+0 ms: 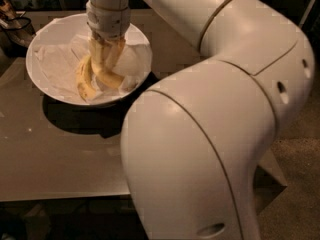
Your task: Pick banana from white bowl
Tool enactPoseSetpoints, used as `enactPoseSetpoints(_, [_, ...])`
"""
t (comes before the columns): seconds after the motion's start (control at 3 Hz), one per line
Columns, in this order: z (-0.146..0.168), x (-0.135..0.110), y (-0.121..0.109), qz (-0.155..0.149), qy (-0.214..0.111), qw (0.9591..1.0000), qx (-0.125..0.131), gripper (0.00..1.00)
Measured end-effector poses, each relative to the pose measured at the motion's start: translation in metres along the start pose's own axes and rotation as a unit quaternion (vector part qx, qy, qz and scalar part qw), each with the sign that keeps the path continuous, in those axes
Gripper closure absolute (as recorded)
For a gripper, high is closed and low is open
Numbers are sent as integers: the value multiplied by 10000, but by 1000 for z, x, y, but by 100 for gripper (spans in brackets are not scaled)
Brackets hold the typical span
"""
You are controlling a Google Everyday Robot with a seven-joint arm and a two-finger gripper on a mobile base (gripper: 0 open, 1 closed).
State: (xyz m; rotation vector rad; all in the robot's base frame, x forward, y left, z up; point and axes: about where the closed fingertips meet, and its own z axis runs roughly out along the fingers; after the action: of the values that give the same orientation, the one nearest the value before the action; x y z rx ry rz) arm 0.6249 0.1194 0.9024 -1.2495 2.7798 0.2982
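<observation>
The white bowl (47,39) stands on the table at the upper left, lined with crumpled white paper (57,66). A yellow banana (86,81) with brown spots lies in it, right of centre. My gripper (108,73) reaches straight down into the bowl from above. Its fingers (99,54) close on the upper part of the banana. The banana's lower end still rests on the paper. My arm's large white links fill the right and lower part of the view and hide the table there.
The bowl sits on a grey-brown table (55,159) whose front edge runs along the bottom left. A dark object (15,26) stands at the far left beside the bowl. Dark floor (295,194) lies to the right.
</observation>
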Motion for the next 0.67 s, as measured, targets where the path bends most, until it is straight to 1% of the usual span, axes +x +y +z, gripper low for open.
enactPoseSetpoints(0.33, [-10,14,-3,-229,-2,9997,-38,100])
enactPoseSetpoints(0.67, [-19,17,-3,-486,15,9988,2,100])
